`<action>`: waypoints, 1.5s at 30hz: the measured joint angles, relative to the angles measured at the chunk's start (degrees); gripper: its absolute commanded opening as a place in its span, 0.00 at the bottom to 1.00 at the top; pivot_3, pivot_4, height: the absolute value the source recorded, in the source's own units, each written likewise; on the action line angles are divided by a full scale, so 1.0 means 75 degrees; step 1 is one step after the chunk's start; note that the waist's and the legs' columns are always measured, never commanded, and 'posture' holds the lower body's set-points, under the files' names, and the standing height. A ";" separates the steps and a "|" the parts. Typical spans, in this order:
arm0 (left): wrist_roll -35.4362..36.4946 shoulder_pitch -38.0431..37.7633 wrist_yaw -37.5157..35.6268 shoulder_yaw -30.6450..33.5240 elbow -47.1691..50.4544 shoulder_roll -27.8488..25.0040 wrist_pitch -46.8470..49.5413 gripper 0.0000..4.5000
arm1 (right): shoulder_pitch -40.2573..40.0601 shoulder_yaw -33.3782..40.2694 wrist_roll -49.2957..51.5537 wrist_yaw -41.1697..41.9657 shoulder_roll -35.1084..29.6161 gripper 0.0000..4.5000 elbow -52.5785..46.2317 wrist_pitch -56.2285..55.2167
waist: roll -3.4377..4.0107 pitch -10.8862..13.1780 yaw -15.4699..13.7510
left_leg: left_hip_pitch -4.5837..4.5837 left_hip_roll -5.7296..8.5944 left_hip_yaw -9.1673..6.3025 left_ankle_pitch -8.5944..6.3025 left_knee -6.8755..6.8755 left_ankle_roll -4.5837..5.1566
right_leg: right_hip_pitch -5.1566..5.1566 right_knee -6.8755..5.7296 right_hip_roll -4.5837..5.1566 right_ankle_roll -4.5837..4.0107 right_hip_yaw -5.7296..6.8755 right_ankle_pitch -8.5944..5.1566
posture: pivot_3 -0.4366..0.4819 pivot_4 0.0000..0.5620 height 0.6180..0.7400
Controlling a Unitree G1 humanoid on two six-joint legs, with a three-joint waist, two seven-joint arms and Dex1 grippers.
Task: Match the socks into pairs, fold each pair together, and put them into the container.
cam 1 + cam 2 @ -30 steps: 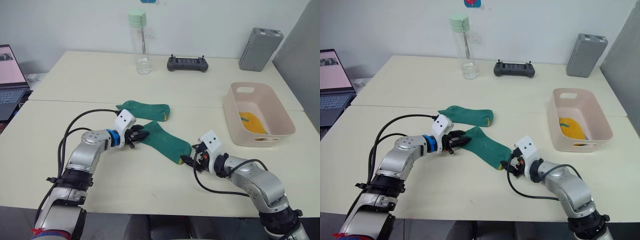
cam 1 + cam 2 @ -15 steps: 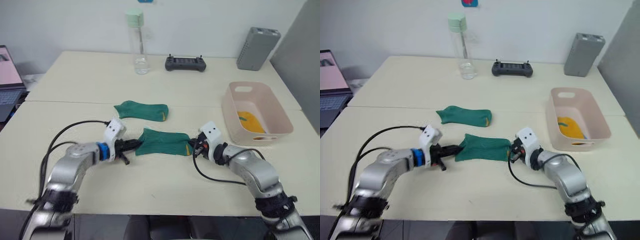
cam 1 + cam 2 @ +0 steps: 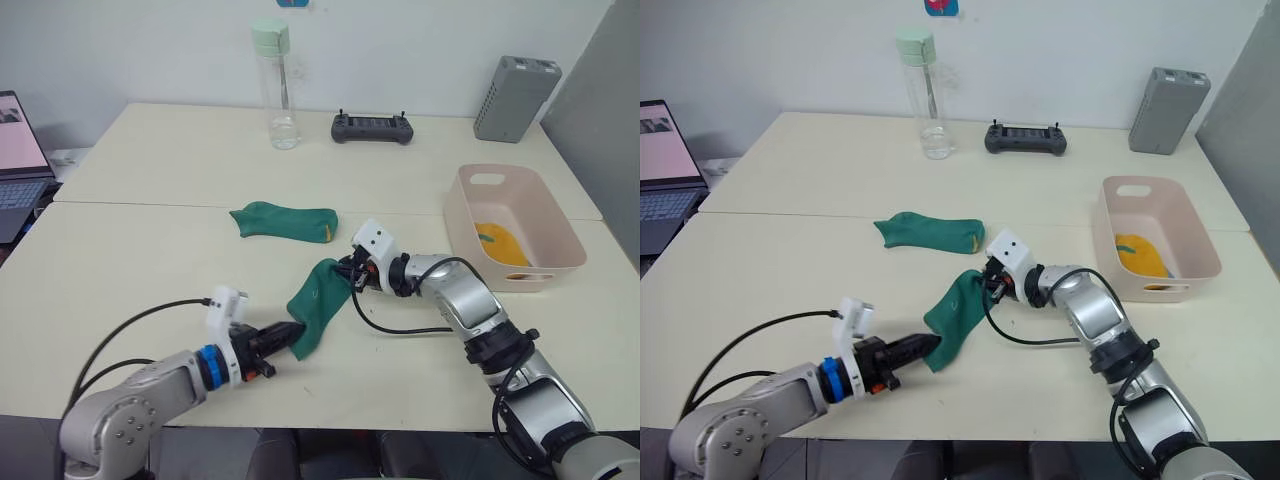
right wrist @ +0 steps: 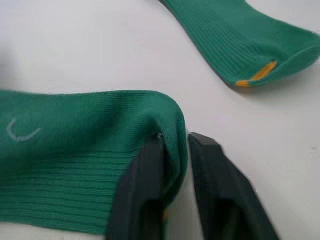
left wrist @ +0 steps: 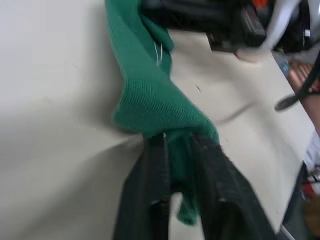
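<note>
Left eye view: held green sock (image 3: 316,312) is stretched between both grippers near the table's (image 3: 150,250) front edge; second green sock (image 3: 285,220) lies flat mid-table; pink container (image 3: 515,228) sits at the right edge, holding a yellow sock (image 3: 500,243).
Left wrist view: left gripper (image 5: 177,150) is clamped on one end of the held green sock.
Right wrist view: right gripper (image 4: 175,150) is pinching the other end.

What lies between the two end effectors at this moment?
A dark green sock spans the gap, pinched at one end by the left end effector and at the other by the right end effector, as the left eye view shows.
</note>
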State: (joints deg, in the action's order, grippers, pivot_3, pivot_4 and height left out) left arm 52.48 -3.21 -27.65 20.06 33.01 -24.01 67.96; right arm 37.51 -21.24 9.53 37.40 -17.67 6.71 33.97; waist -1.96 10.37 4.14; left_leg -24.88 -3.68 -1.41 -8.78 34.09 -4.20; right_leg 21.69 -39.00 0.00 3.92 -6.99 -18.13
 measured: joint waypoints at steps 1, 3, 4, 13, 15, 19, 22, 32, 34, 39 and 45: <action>0.0084 -0.0033 0.0001 0.0118 0.0007 -0.0149 0.0006 0.44 | -0.0020 0.0037 -0.0003 0.0008 -0.0035 0.47 -0.0048 -0.0019 | 0.0000 0.0000 0.0004 | 0.0000 0.0000 0.0001 0.0000 -0.0001 0.0000 | 0.0001 0.0000 0.0000 -0.0001 -0.0001 0.0000 | 0.48 0.27 1.00; 0.0236 -0.0313 -0.0057 0.0348 0.0083 -0.0533 0.0028 0.59 | -0.0111 0.0135 0.0004 0.0036 -0.0101 0.63 -0.0205 -0.0039 | 0.0000 0.0000 0.0021 | -0.0001 0.0000 0.0005 -0.0001 -0.0006 -0.0001 | 0.0006 0.0002 0.0001 -0.0006 -0.0005 -0.0002 | 0.48 0.27 1.00; 0.0283 -0.0524 -0.0100 0.0443 0.0118 -0.0712 0.0028 0.65 | -0.0168 0.0189 0.0019 0.0059 -0.0133 0.70 -0.0302 -0.0028 | 0.0000 0.0000 0.0031 | -0.0001 -0.0001 0.0007 -0.0001 -0.0009 -0.0002 | 0.0009 0.0003 0.0001 -0.0011 -0.0006 -0.0002 | 0.48 0.27 1.00; -0.0404 -0.0630 -0.2255 0.1069 -0.0842 -0.3091 -0.1622 0.93 | -0.1140 0.0923 0.0625 0.0121 -0.0309 1.00 -0.1834 0.1170 | 0.0006 0.0004 -0.0098 | -0.0001 -0.0002 0.0008 -0.0004 -0.0017 -0.0007 | 0.0065 0.0001 0.0009 -0.0067 0.0006 -0.0055 | 0.48 0.27 1.00; -0.0612 0.0143 -0.2543 0.0456 -0.1186 -0.3161 -0.1950 0.93 | -0.1297 0.0925 0.0656 0.0098 -0.0301 1.00 -0.1872 0.1234 | 0.0000 0.0000 -0.0119 | -0.0002 0.0009 0.0029 -0.0004 -0.0012 -0.0008 | 0.0062 0.0008 0.0026 -0.0057 -0.0008 -0.0049 | 0.48 0.27 1.00; -0.1458 0.1525 -0.3333 -0.1503 -0.2144 -0.3162 -0.2591 0.93 | -0.1191 0.0918 0.0627 -0.0030 -0.0097 1.00 -0.1243 0.1180 | -0.0008 -0.0003 -0.0100 | -0.0008 0.0009 0.0058 -0.0003 -0.0010 -0.0007 | 0.0041 0.0008 0.0028 -0.0040 -0.0025 -0.0014 | 0.48 0.27 1.00; -0.2187 0.2085 -0.3580 -0.2483 -0.2950 -0.3104 -0.2965 0.94 | -0.0967 0.0882 0.0557 0.0004 -0.0085 0.91 -0.0828 0.1009 | -0.0008 -0.0003 -0.0023 | -0.0013 -0.0010 0.0055 -0.0003 -0.0025 -0.0005 | 0.0058 -0.0002 0.0003 -0.0019 -0.0026 -0.0002 | 0.48 0.27 1.00; -0.2419 0.2060 -0.4428 -0.3164 -0.2961 -0.2968 -0.3243 0.51 | -0.0723 0.0950 0.0457 0.0145 -0.0013 0.13 -0.0410 0.0874 | -0.0007 -0.0002 0.0037 | -0.0042 -0.0009 0.0025 -0.0006 -0.0037 -0.0007 | 0.0069 -0.0005 -0.0008 -0.0025 -0.0013 -0.0007 | 0.48 0.27 1.00; -0.2278 0.1967 -0.4507 -0.3163 -0.2766 -0.2966 -0.3166 0.38 | -0.0720 0.0950 0.0460 0.0185 0.0019 0.00 -0.0399 0.0871 | -0.0007 -0.0002 0.0048 | -0.0042 -0.0009 0.0021 -0.0006 -0.0033 -0.0007 | 0.0067 -0.0005 -0.0008 -0.0025 -0.0011 -0.0007 | 0.48 0.27 1.00; -0.1886 0.1690 -0.4439 -0.3056 -0.2287 -0.2920 -0.2735 0.02 | -0.0422 0.0951 0.0527 0.0350 0.0265 0.00 0.0050 0.0814 | -0.0006 -0.0002 0.0091 | -0.0040 -0.0009 0.0021 -0.0004 -0.0016 -0.0006 | 0.0061 -0.0008 -0.0009 -0.0013 -0.0015 -0.0004 | 0.48 0.27 1.00; 0.0107 0.1674 -0.2915 -0.2161 -0.1692 -0.2015 -0.0367 0.01 | 0.0646 0.0921 0.0332 0.0494 0.0740 0.00 0.1295 0.0073 | -0.0006 -0.0001 0.0093 | -0.0040 -0.0008 0.0012 -0.0003 -0.0011 -0.0006 | 0.0055 -0.0010 -0.0009 -0.0005 -0.0009 -0.0003 | 0.48 0.27 1.00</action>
State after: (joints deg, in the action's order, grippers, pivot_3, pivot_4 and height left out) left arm 53.28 9.35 -49.51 3.85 20.33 -39.13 65.21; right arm 42.36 -14.33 12.02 41.11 -12.12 16.43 34.52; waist -2.00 10.36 4.84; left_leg -25.18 -3.75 -1.32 -8.80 34.01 -4.24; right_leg 22.11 -39.07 -0.07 3.88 -7.06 -18.15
